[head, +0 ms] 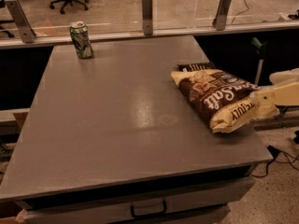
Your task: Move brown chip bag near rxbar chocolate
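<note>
The brown chip bag [216,96] lies on the right side of the grey table [117,111], its cream end pointing toward the right front edge. Just behind it, the black rxbar chocolate [195,66] peeks out, mostly covered by the bag's far end. My gripper [258,101] reaches in from the right edge of the view on a cream arm and meets the bag's cream end.
A green drink can [81,40] stands upright at the table's far left. Metal posts [147,13] hold a glass barrier along the table's back edge. A drawer handle [148,209] shows below the table's front edge. Office chairs stand on the floor beyond the glass.
</note>
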Robot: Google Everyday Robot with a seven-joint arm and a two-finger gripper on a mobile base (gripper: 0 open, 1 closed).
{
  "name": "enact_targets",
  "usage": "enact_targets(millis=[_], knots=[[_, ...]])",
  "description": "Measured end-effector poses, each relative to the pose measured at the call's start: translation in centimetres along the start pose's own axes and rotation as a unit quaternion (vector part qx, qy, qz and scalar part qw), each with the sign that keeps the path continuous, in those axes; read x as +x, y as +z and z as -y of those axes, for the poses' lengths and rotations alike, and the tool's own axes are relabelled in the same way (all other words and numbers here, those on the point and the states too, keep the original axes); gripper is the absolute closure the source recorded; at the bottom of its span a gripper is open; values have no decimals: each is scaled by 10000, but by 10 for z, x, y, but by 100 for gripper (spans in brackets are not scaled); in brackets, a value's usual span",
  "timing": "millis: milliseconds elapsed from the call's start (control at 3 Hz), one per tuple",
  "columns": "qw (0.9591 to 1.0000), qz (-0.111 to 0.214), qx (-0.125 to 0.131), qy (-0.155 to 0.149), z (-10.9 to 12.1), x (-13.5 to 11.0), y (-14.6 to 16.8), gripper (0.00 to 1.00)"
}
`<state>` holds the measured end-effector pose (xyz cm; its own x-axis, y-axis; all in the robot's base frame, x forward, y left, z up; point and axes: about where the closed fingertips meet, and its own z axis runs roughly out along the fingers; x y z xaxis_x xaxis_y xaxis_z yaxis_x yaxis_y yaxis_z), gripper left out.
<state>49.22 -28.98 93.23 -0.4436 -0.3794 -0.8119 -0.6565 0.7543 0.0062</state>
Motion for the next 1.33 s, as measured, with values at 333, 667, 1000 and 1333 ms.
enact_targets(millis=[333, 667, 1000, 1333], knots=[[9991, -290, 129, -286, -7, -10, -3, 0], [9904, -834, 418, -1017, -12, -47, -34, 0], [9695, -1291, 694, -1962, -30, -117, -76, 0], [9579, -1552, 685, -2315, -36, -135, -78, 0]])
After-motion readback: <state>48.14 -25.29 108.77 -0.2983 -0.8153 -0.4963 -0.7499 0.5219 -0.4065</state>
